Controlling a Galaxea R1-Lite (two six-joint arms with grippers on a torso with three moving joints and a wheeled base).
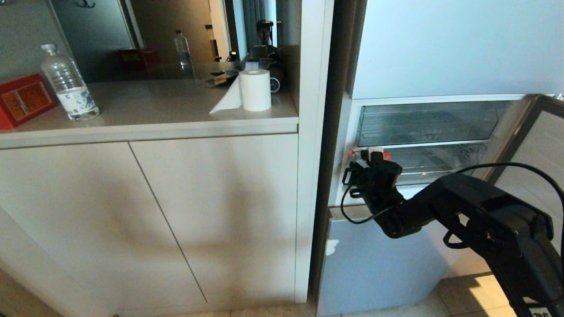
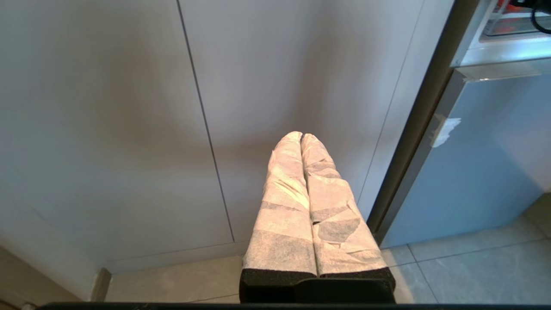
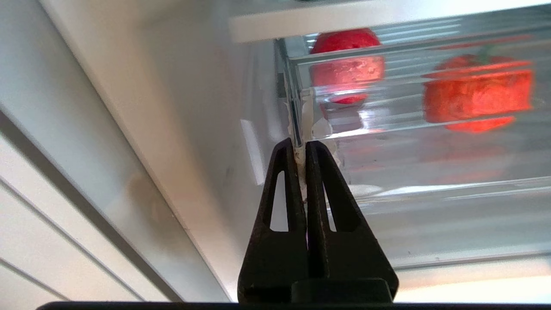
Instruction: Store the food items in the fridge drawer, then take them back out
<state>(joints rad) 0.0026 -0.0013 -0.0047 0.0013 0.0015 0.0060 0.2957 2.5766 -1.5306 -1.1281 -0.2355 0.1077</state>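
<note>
My right pincer (image 3: 301, 148) is pinched shut at the fridge drawer's (image 3: 430, 189) left front corner; two red fruits (image 3: 346, 64) lie inside it.

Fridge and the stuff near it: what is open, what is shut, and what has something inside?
Fridge door: open.
Bottom door: shut.
Drawer: holds two red foods.
Right tool: shut, tips at the drawer's front corner.
Left tool: shut, empty.
Cupboard doors: shut.
Water bottle: upright, cap on.
Paper roll: upright, one sheet hanging loose.
</note>
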